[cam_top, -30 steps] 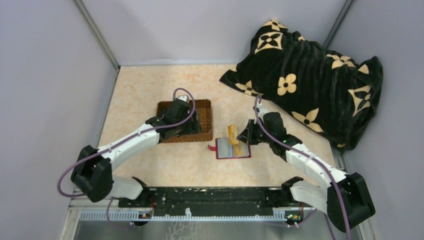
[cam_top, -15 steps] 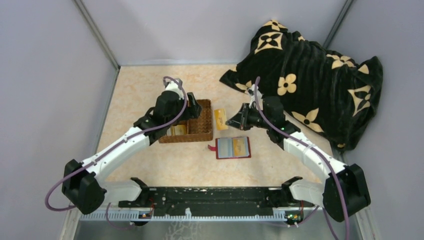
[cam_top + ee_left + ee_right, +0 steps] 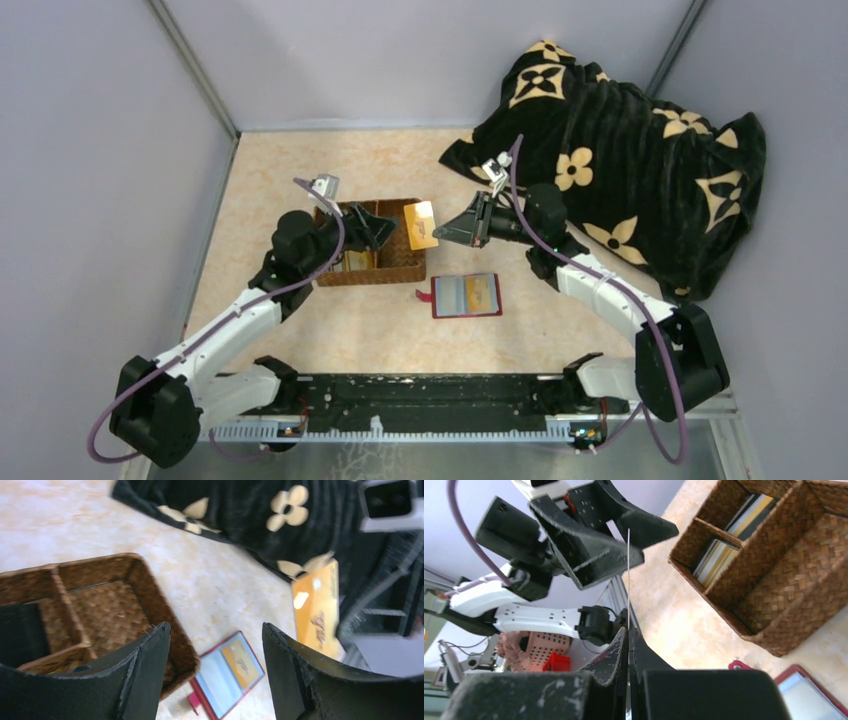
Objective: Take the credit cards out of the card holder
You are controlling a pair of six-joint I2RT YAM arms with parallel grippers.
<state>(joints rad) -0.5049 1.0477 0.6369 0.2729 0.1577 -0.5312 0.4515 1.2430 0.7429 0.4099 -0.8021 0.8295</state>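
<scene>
Above the counter [image 3: 300, 170], by the right edge of the basket [image 3: 395, 272], right fingers [image 3: 609, 665] clamp an orange card [image 3: 421, 225], long axis upright. Left fingers [image 3: 150, 660] stand apart facing it; the card sits right of their gap. Card holder [image 3: 467, 295] lies open nearer the front edge.

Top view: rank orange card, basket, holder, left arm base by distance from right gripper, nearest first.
1. card: clamped by the right gripper, at its tip.
2. basket, to its left, and holder, toward the bases: too close to call.
3. left arm base: near-left corner.
</scene>
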